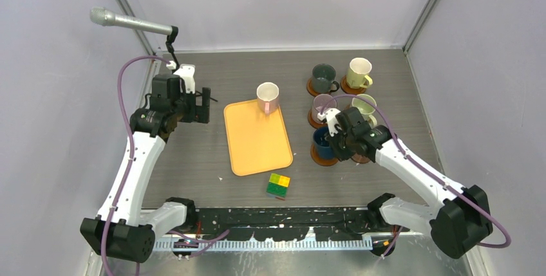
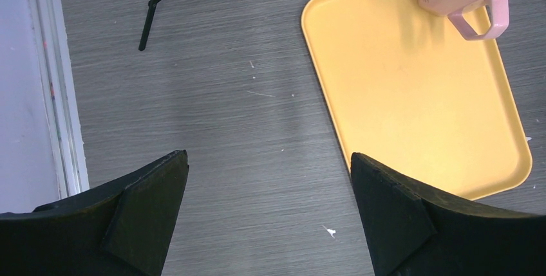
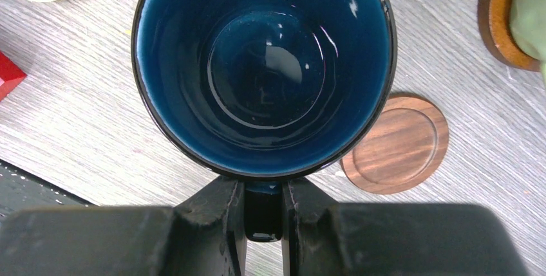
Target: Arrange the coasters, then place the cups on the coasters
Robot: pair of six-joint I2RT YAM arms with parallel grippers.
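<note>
On the right side of the desk (image 1: 193, 160), the right fingers (image 3: 222, 221) pinch the handle of the dark blue mug (image 3: 264, 64), closed on it from both sides. The mug is upright, and the overhead view shows it over a reddish coaster (image 1: 320, 159) at the near end of the left column; I cannot tell whether it rests on that disc or hangs just above it. Just beside it, to the right, lies a dark brown coaster (image 3: 395, 143) with nothing on it.

Farther back, four mugs stand on coasters in two rows: the mauve mug (image 1: 322, 105) and the light green mug (image 1: 366, 105), then the dark grey mug (image 1: 323, 75) and the cream mug (image 1: 358, 70).

The pink mug (image 1: 268, 96) sits upright on the far right corner of the orange tray (image 1: 254, 147), its handle towards the near side.

The left fingers (image 2: 148, 205) are spread wide with nothing between them, above bare desk just left of the tray. A yellow-green block (image 1: 278, 184) lies near the tray's near edge.
</note>
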